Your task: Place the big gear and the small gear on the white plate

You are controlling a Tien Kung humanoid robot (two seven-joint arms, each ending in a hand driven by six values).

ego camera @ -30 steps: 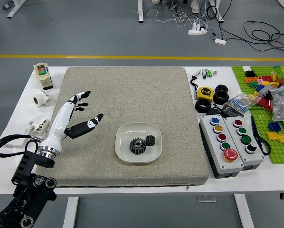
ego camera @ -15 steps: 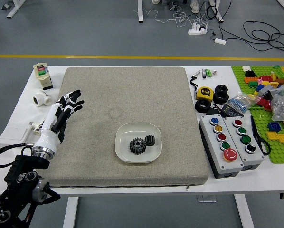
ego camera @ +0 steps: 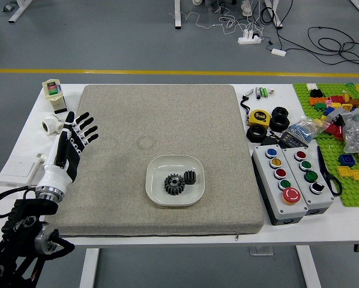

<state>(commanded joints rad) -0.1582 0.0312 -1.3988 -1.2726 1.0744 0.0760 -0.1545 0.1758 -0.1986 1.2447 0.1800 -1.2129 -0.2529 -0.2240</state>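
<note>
My left hand (ego camera: 83, 133) is over the mat's left edge, its fingers spread and holding nothing, well to the left of the plate. Both gears lie on the white plate (ego camera: 158, 169), right of the mat's middle. The big gear (ego camera: 174, 185) is dark grey and toothed, near the plate's centre. Just to its upper right is the small gear (ego camera: 190, 177), black and narrower. The right arm is out of view.
A beige mat (ego camera: 149, 114) covers the table's middle. White fittings (ego camera: 52, 124) and a bottle (ego camera: 54, 95) stand at the left. On the right are a tape measure (ego camera: 259, 117), button boxes (ego camera: 280, 186), scissors and toy bricks on a green board (ego camera: 353, 192).
My left hand has drawn back to the left, away from the plate, and turned so its fingers fan out. The plate and both gears have stayed put.
</note>
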